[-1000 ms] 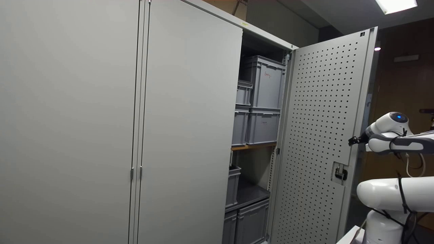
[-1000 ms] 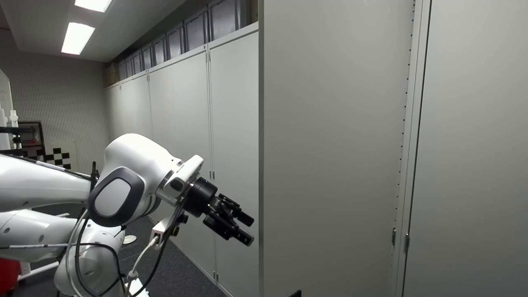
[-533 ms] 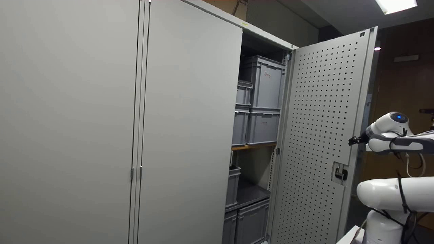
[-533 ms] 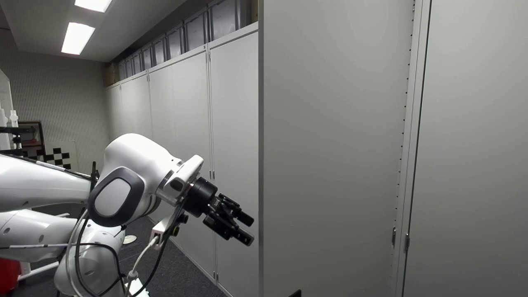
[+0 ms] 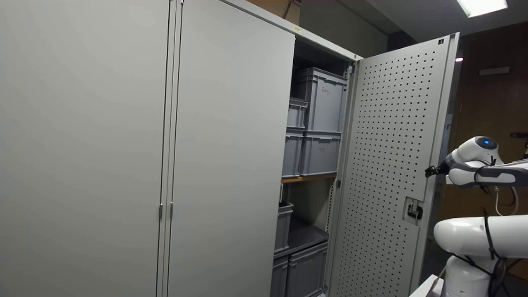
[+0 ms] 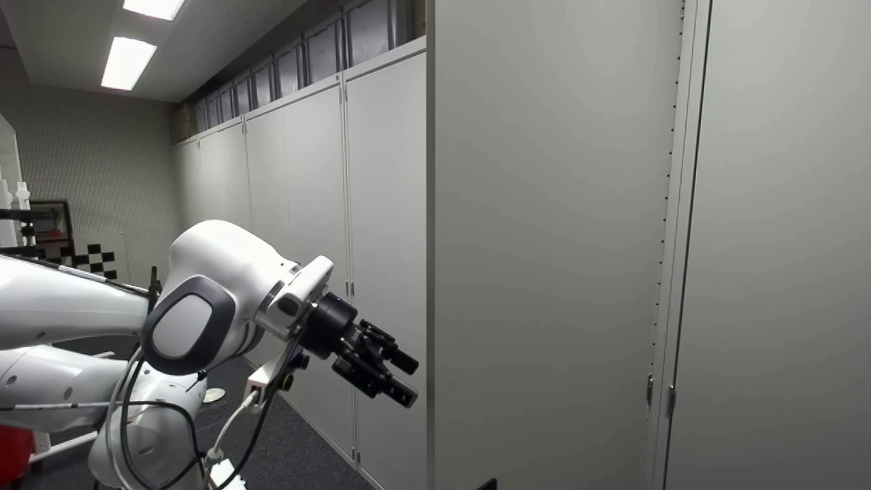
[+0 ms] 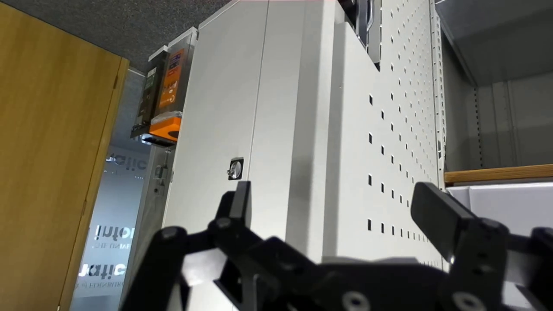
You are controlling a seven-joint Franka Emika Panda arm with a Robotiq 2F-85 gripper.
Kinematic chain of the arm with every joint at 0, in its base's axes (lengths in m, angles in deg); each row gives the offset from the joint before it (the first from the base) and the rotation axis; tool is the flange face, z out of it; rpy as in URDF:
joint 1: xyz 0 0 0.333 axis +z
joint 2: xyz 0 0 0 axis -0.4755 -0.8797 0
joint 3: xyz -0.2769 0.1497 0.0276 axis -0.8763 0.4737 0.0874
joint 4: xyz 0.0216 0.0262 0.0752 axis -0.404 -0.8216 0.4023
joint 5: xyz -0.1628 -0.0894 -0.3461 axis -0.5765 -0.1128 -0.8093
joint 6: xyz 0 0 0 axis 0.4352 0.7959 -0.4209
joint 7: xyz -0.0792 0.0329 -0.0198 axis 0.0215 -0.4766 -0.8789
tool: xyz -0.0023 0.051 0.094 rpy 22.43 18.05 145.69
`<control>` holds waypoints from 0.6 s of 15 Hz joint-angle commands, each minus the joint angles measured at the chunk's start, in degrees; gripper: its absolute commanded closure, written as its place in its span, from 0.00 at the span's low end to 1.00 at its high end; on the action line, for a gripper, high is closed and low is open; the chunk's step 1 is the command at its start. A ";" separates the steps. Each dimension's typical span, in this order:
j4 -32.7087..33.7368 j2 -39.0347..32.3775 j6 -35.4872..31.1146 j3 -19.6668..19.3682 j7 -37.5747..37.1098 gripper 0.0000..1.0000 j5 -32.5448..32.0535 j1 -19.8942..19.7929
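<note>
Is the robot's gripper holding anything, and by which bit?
Nothing: the gripper is open, its fingers wide apart, with no part of the perforated cabinet door pinched between them.

In an exterior view, grey boxes [image 5: 292,156] are partly hidden by a closed cabinet door [image 5: 231,156]; in the wrist view, the gripper [image 7: 333,196] is cut off below.
</note>
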 commanded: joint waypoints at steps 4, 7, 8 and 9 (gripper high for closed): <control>0.63 -2.90 -4.48 2.35 5.48 0.00 8.98 -6.23; 0.59 -3.69 -6.60 3.04 8.06 0.00 12.50 -7.87; 0.64 -4.06 -7.24 3.30 9.12 0.00 13.76 -8.13; 0.65 -4.54 -8.16 3.63 10.11 0.00 14.92 -8.52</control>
